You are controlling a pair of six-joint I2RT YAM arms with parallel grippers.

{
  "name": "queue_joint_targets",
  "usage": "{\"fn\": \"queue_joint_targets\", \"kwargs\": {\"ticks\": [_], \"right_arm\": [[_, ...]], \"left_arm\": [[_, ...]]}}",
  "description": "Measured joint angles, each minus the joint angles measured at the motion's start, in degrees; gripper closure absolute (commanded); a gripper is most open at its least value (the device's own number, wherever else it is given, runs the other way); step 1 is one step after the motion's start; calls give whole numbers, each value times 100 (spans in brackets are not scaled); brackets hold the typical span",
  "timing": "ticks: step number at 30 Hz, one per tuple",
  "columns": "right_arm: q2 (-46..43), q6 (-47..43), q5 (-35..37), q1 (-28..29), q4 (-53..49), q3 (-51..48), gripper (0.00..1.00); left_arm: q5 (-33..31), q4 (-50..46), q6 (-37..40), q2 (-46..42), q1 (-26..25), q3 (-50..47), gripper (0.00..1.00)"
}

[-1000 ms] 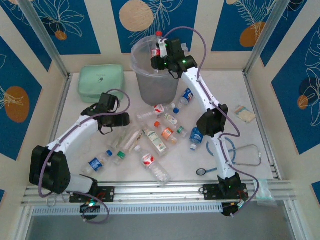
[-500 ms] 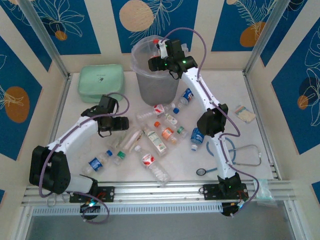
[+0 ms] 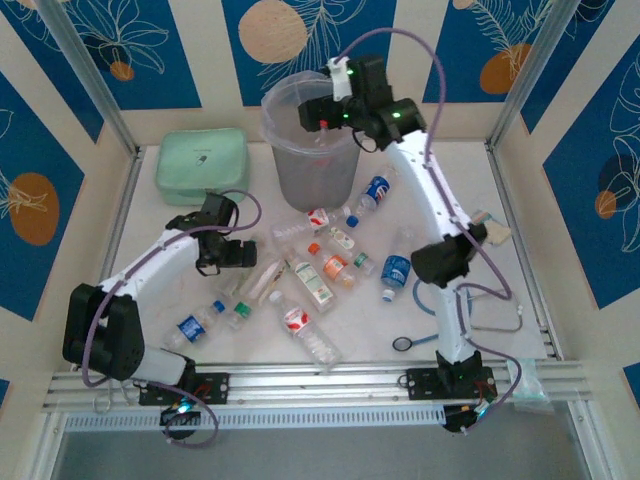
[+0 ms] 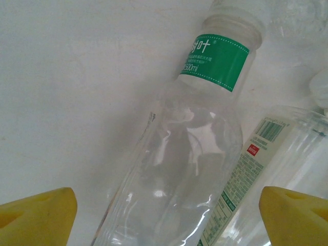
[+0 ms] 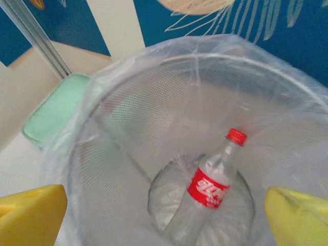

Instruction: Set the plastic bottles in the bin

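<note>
The bin [image 3: 310, 165] is a tall translucent grey bucket with a clear bag liner, standing at the back of the table. My right gripper [image 3: 318, 112] hangs open over its mouth [image 5: 205, 66]. A red-capped, red-labelled bottle [image 5: 211, 188] leans inside on the bottom, free of my right gripper [image 5: 164, 215]. Several plastic bottles [image 3: 320, 270] lie scattered mid-table. My left gripper [image 3: 243, 258] is open and low over a clear bottle with a green label [image 4: 177, 148], which lies between its yellow fingertips [image 4: 36, 215]. A white-and-green labelled bottle [image 4: 256, 169] lies against it on the right.
A mint-green zip case [image 3: 201, 162] sits left of the bin and also appears beside it [image 5: 51, 110]. A blue stethoscope [image 3: 480, 310] lies at the right by the right arm, a small packet [image 3: 490, 228] behind it. A blue-labelled bottle lies near the front left.
The right gripper opened over the bin and the red-capped bottle dropped inside; its wrist then rose slightly. The left gripper moved down toward the green-labelled bottle and opened wider.
</note>
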Motion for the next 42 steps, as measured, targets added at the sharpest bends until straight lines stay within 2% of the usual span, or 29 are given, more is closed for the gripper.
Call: {"fn": "queue_joint_targets", "kwargs": {"ticks": [5,11,17,19,25,31,34,36,42], "right_arm": [[-2129,446,-68,-446,223,-2293,1],[-3845,1375,-953,-1552,752,-4835,1],[-4478,2105,-1838,-2450,1082,-6634,1],[-4640,2192,-2015,-2507,1113,-7173,1],[-5066,2400,-2223,-2474,1421,-8673,2],[-5115,2623,-2389,-2426,1709,-9490,10],[-5134,2610,-2262,-2352,1722,-9527,11],[-5206,2592,-2138,-2347,1727,-9626,11],[-5552,2568,-1720,-2474,1696,-9945,12]], "left_arm": [[105,79,90,42,2,-35,13],[190,203,133,280,2,-114,18],[208,208,155,612,2,-114,31],[205,203,201,699,2,-114,40],[138,173,282,730,2,0,54],[74,181,260,627,2,162,59],[-13,160,236,232,2,186,61],[-160,114,238,-92,2,321,66],[-826,-39,398,-935,2,1600,72]]}}
